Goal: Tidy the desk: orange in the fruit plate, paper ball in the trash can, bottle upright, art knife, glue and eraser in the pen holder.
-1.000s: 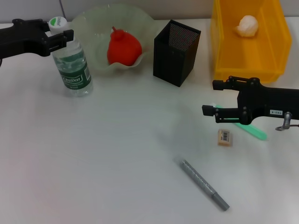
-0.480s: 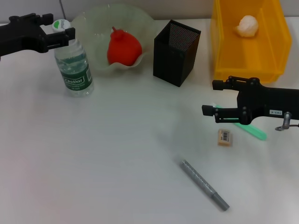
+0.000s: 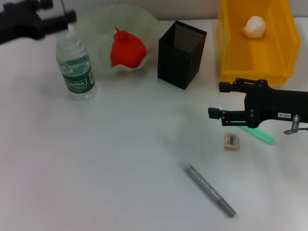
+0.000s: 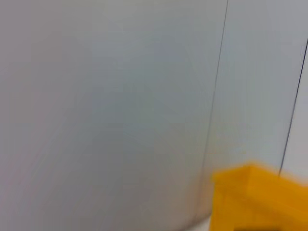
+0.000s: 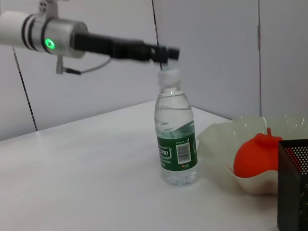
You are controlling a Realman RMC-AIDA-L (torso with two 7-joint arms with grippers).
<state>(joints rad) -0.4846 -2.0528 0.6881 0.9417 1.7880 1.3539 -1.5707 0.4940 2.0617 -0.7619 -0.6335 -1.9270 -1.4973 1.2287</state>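
Where the bottle (image 3: 75, 67) stands upright on the worktop (image 3: 120, 159), you see the left gripper (image 3: 67, 18) just above its cap, jaws apart and holding nothing. At the bottle's three o'clock the orange (image 3: 127, 49) lies in the fruit plate (image 3: 96, 24), with the pen holder (image 3: 181, 54) beyond. The trash can (image 3: 231, 43) holds the paper ball (image 3: 254, 26). The right gripper (image 3: 215, 101) hovers with jaws apart at eleven o'clock from the eraser (image 3: 231, 141).

The bottle (image 3: 75, 66) cap hides behind the left gripper (image 3: 60, 18).
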